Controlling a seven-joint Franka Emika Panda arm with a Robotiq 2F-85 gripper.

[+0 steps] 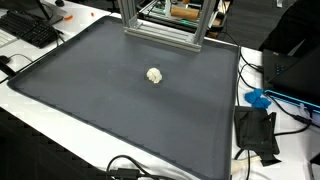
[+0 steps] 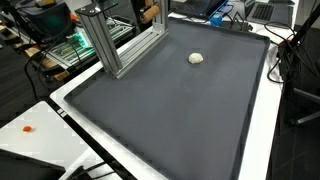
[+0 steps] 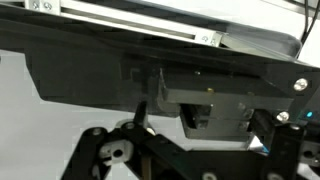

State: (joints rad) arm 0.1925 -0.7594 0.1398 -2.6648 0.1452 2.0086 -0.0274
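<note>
**Pale Lump Sits Alone on Dark Mat as Gripper Hangs With Jaws Apart**

In an exterior view, a small pale lump (image 1: 154, 75) lies on a dark grey mat (image 1: 90, 110), in the half nearer the mat's far edge and somewhat toward its right-hand side. An aluminium frame (image 1: 165, 30) stands on that far edge, near the lump but not touching it. Off the mat's far left corner lies a black keyboard (image 1: 30, 28). Past the right edge sit a blue object (image 1: 258, 98) and a black device (image 1: 258, 132) with cables around them.

In an exterior view from another side, the pale lump (image 2: 196, 58) rests close to the far edge of the mat (image 2: 170, 115), with bare mat on every side of it. The aluminium frame (image 2: 120, 45) runs along the left edge, well apart from the lump. Beyond the near left corner, a white table (image 2: 45, 150) carries a small orange speck (image 2: 28, 129).

In the wrist view, the gripper (image 3: 205, 162) comes in from the bottom edge, only its black linkages showing. Its jaws stand wide apart and nothing is between them. Ahead of it is a dark boxy body (image 3: 200, 95), and an aluminium rail (image 3: 130, 25) slants across the top. What the dark body is cannot be told.
</note>
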